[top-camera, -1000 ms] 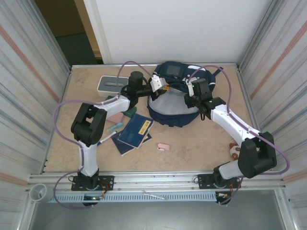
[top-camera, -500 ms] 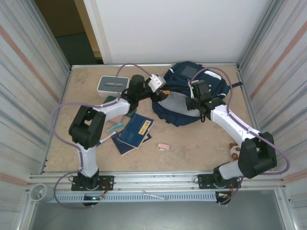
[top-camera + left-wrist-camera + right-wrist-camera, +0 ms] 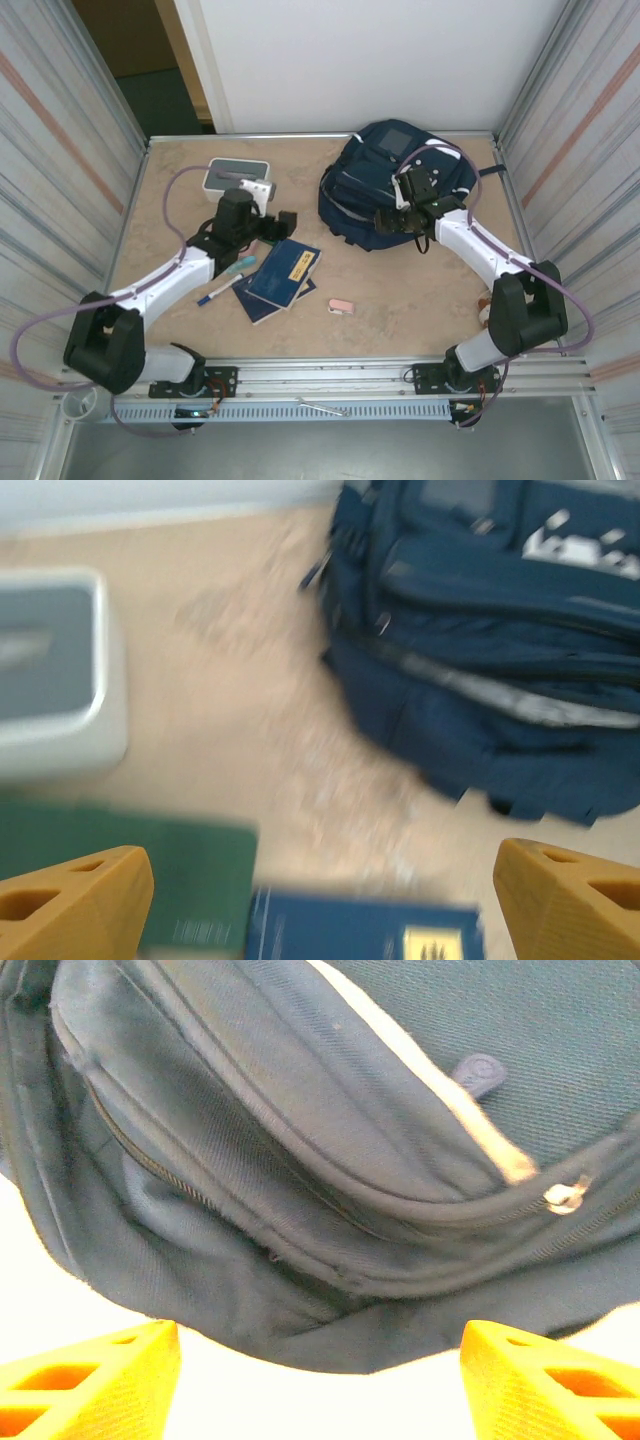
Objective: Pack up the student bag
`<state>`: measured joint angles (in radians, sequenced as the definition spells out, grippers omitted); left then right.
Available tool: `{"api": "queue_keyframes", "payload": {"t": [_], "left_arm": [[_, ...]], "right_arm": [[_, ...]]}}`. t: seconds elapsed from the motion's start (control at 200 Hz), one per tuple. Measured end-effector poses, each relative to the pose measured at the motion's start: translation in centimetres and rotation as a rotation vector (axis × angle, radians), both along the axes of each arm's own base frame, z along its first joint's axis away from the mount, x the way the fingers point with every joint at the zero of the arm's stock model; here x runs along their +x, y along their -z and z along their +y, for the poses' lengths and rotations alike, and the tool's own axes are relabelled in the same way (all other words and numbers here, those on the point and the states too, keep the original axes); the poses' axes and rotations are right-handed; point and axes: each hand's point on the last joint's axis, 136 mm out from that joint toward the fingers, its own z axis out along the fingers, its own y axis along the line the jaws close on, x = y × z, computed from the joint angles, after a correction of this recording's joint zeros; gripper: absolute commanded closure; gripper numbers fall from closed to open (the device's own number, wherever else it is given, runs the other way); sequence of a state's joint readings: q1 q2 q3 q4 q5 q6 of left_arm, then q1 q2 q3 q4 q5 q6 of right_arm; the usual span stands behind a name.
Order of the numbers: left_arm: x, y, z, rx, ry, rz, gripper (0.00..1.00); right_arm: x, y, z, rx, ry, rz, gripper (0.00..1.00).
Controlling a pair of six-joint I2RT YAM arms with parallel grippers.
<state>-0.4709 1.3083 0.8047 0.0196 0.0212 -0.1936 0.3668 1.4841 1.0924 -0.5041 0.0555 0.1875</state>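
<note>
Several books (image 3: 283,275) and a pen (image 3: 222,288) are lying unpacked left of student bag (image 3: 355,195); left gripper (image 3: 320,905), right gripper (image 3: 320,1375) are hanging spread, empty.

Navy student bag (image 3: 360,195) with white stripes; blue booklet (image 3: 275,282); pink block (image 3: 341,306).

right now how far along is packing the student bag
Done: nothing visibly packed; the student bag lies slumped at the far right. In hand: nothing; left jaws and right jaws stand open and empty. To do: blue notebooks, pen and pink eraser lie on the table outside the bag.
</note>
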Motion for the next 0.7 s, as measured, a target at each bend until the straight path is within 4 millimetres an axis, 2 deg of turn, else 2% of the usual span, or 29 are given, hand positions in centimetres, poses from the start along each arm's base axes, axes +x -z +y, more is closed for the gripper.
{"api": "queue_keyframes", "payload": {"t": [0.045, 0.1, 0.2, 0.271, 0.356, 0.456, 0.521, 0.701], "left_arm": [[-1.4, 1.6, 0.8, 0.002, -0.02, 0.072, 0.13], [-3.0, 3.3, 1.4, 0.004, -0.03, 0.15, 0.13], [-5.4, 6.3, 2.1, 0.012, -0.042, 0.284, 0.15], [-6.4, 7.5, 2.5, 0.012, -0.054, 0.352, 0.15], [-6.9, 8.3, 2.9, 0.014, -0.07, 0.398, 0.16], [-7.4, 9.4, 3.4, 0.027, -0.091, 0.445, 0.17], [-7.8, 10.1, 3.7, 0.035, -0.103, 0.475, 0.18], [-9.3, 11.7, 4.1, 0.036, -0.108, 0.538, 0.19]], "right_arm": [[-0.9, -0.4, 0.6, 0.023, -0.001, 0.008, 0.16], [-2.1, -1.0, 2.4, 0.075, -0.029, 0.009, 0.15], [-4.3, -1.7, 8.2, 0.236, -0.118, 0.041, 0.15], [-5.6, -1.0, 12.2, 0.328, -0.164, 0.099, 0.16], [-7.1, 1.5, 16.2, 0.401, -0.183, 0.207, 0.18], [-8.1, 5.0, 18.6, 0.43, -0.148, 0.315, 0.18], [-8.5, 6.5, 19.5, 0.442, -0.124, 0.359, 0.19], [-8.5, 7.8, 20.6, 0.501, -0.06, 0.385, 0.23]]}}
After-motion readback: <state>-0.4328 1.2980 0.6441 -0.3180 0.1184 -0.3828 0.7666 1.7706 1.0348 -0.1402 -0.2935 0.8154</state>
